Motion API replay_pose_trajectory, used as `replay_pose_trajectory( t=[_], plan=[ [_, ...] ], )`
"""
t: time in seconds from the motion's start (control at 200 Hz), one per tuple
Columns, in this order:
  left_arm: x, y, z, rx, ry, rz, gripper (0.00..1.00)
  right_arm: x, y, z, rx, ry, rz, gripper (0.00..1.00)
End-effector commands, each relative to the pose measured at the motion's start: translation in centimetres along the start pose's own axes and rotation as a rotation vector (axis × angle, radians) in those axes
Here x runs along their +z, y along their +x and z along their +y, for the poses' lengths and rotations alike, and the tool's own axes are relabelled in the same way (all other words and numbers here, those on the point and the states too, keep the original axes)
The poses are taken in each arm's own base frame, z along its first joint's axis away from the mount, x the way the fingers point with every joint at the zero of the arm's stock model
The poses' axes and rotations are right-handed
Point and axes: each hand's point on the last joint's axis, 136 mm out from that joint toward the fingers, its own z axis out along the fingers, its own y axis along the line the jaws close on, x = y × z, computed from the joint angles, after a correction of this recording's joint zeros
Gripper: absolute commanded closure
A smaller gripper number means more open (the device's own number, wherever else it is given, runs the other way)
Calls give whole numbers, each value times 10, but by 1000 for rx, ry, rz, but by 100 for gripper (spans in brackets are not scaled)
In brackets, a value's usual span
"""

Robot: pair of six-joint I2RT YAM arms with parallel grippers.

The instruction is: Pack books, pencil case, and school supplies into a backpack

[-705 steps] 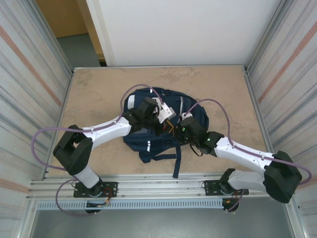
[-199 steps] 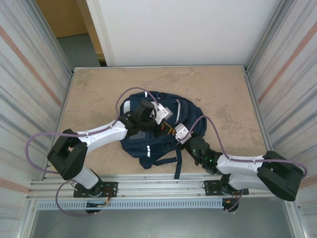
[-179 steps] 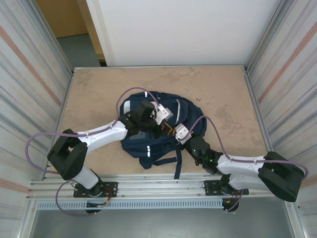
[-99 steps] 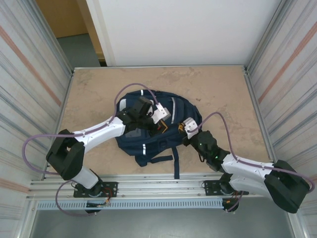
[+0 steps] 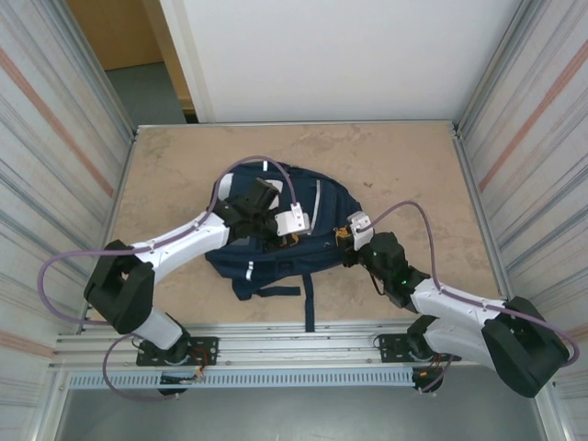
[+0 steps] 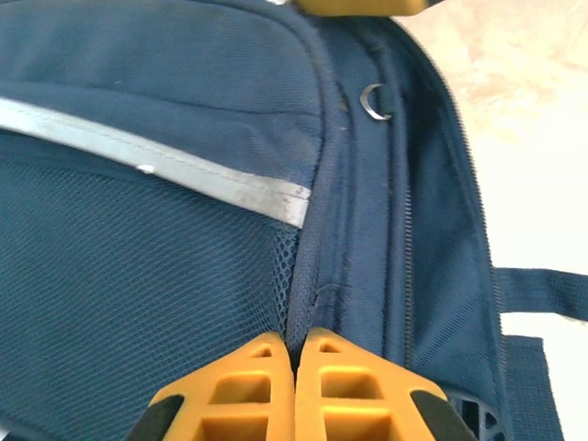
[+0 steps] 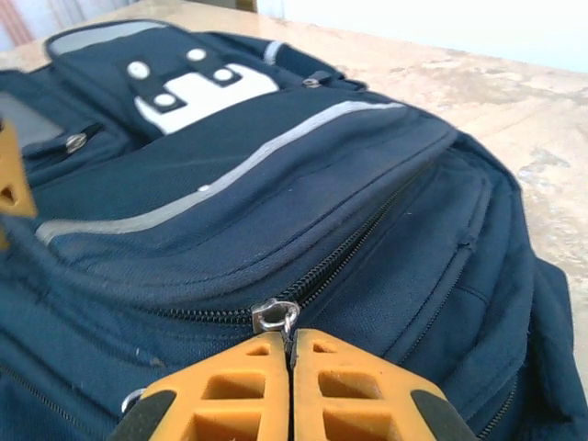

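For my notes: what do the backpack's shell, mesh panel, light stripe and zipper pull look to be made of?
The backpack shell: matte navy woven fabric with a fine visible weave, likely nylon or polyester. The mesh panel: open netting, small holes showing. The light stripe: smooth silvery-grey tape, scuffed, possibly reflective. The zipper pull, pinched by the right gripper: bright metal, by its glint.

We are two arms of the same build: our left arm (image 5: 179, 243) and right arm (image 5: 455, 301) both have smooth white shells set between bulky black joints (image 5: 119, 289). A purple cable (image 5: 404, 204) loops loosely along each of us. We stand on black base plates (image 5: 175, 352). A small white block (image 5: 294, 220) sits at each wrist. Our left gripper (image 6: 294, 390) and right gripper (image 7: 292, 390) have orange fingers (image 6: 253, 400) with ribbed open cut-outs and black outer edges.
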Motion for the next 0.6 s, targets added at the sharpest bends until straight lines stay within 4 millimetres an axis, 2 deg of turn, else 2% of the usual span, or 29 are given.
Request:
replay_pose_trajectory(
  t=[0.0,0.11,0.21,0.281,0.301,0.321,0.361,0.431,0.481,0.596],
  plan=[
    [-13,47,50,47,-165,212,100,2,0,-6,-52,55,27,100],
    [-18,66,92,69,-349,309,100,6,5,16,-94,-13,49,100],
    [-30,64,120,-9,-470,305,100,12,10,31,-110,-55,66,100],
    [-42,59,133,-192,-488,243,86,18,11,41,-125,-76,74,100],
    [-46,57,135,-258,-489,218,78,20,11,44,-129,-81,78,100],
    [-48,55,134,-311,-472,196,69,22,11,46,-130,-86,78,100],
    [-51,48,126,-395,-442,133,63,26,10,50,-130,-95,80,100],
    [-51,31,103,-485,-386,-1,60,32,8,56,-121,-108,81,100],
    [-56,23,93,-604,-378,-95,58,35,7,60,-121,-116,84,100],
    [-58,31,71,-1009,-292,-151,62,38,8,69,-122,-139,102,100]
  ],
)
